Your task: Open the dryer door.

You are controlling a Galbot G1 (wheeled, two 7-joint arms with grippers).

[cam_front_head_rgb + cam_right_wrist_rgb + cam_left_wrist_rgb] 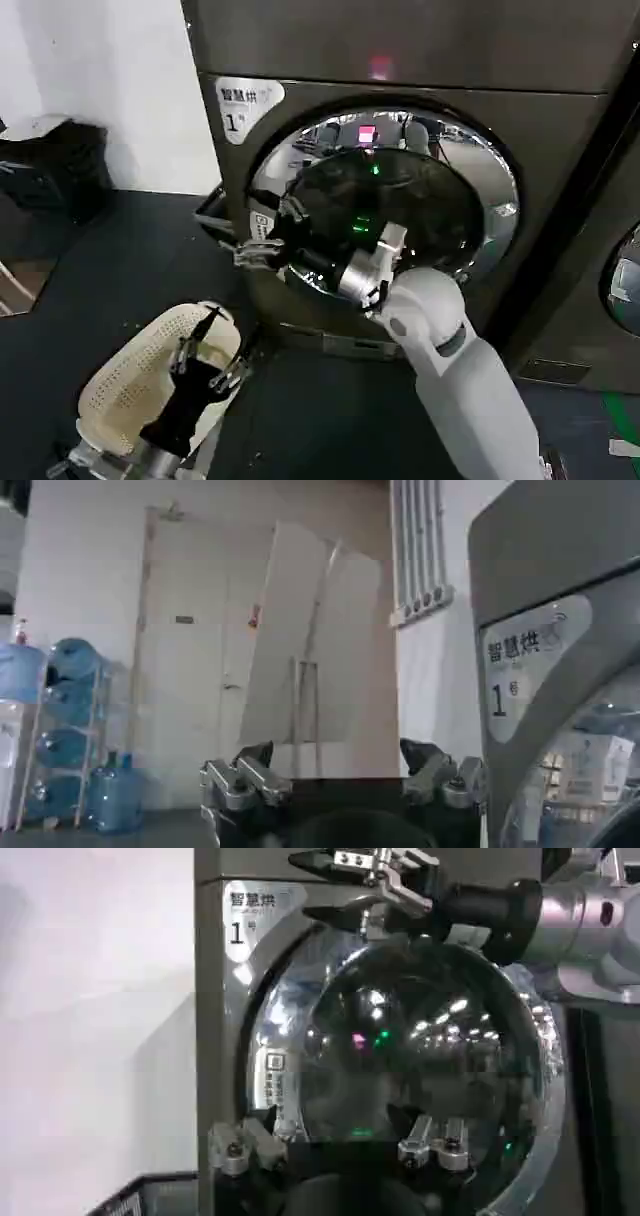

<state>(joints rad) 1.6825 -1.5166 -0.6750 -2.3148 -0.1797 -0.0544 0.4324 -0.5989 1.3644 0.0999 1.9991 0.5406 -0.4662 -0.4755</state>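
The dryer door (pixel 425 190) is a round porthole with a wide chrome rim and dark glass, set in the grey machine marked 1. My right gripper (pixel 265 230) is at the door's left edge, open, with nothing between its fingers. In the left wrist view the door (pixel 420 1038) fills the middle and the right gripper (pixel 315 888) reaches in at its upper left rim. The right wrist view has my right gripper (pixel 340 770) spread wide beside the door's rim (pixel 590 780). My left gripper (pixel 208 350) hangs low in front of the machine, open (pixel 340 1148) and holding nothing.
A white perforated laundry basket (pixel 130 380) lies on the dark floor under the left gripper. A neighbouring machine's round door (pixel 622 280) sits at the right. Dark clutter (pixel 50 170) stands by the white wall on the left. Water bottles (pixel 70 730) stand across the room.
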